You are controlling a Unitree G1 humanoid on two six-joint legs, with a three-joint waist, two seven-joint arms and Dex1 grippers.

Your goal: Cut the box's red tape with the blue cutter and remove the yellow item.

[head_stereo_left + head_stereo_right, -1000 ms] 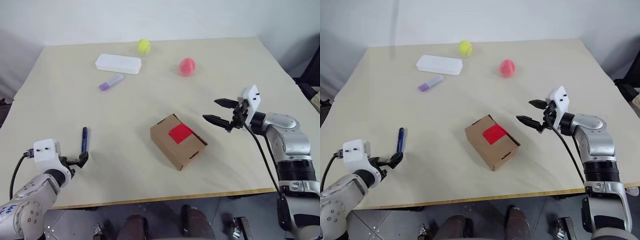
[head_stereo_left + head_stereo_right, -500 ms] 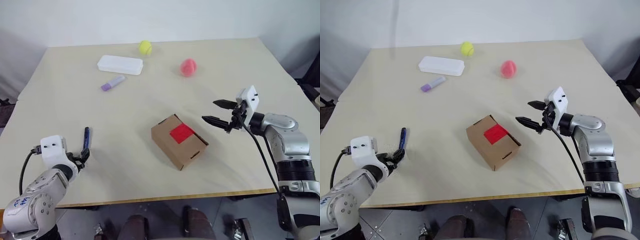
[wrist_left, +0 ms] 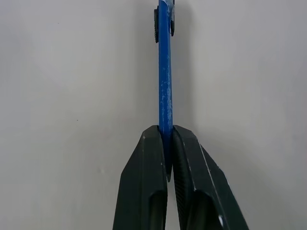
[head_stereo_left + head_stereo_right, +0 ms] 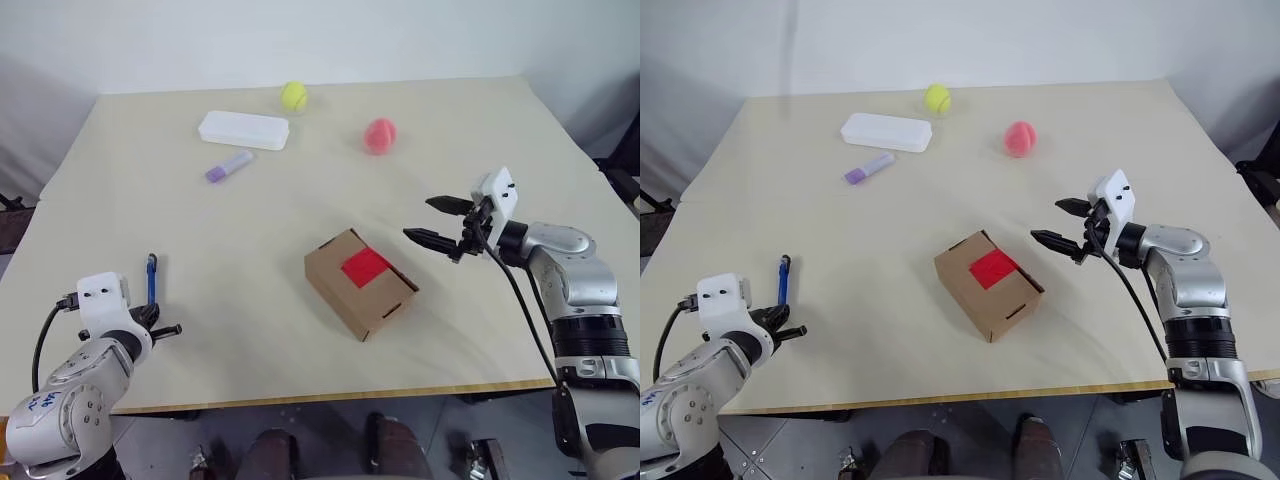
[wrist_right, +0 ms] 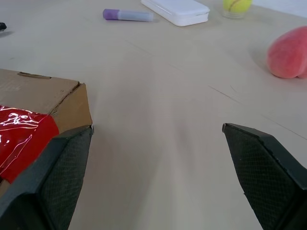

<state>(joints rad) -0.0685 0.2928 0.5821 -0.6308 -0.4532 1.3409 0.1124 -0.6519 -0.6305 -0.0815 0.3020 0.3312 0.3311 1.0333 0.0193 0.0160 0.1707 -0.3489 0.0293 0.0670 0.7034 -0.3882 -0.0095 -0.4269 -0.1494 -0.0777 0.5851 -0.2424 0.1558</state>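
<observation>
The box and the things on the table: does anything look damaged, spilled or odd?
Nothing stands out. The box sits closed and undamaged with its red tape whole. It lies at an angle to the table edge. Nothing is spilled.

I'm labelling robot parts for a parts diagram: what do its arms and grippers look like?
Both arms are silver-grey metal segments with rounded joints. Each wrist carries a white boxy block, fed by a black cable along the forearm. The left gripper and right gripper each have two black tapered fingers with textured inner pads. The left forearm bears blue handwritten marks.
</observation>
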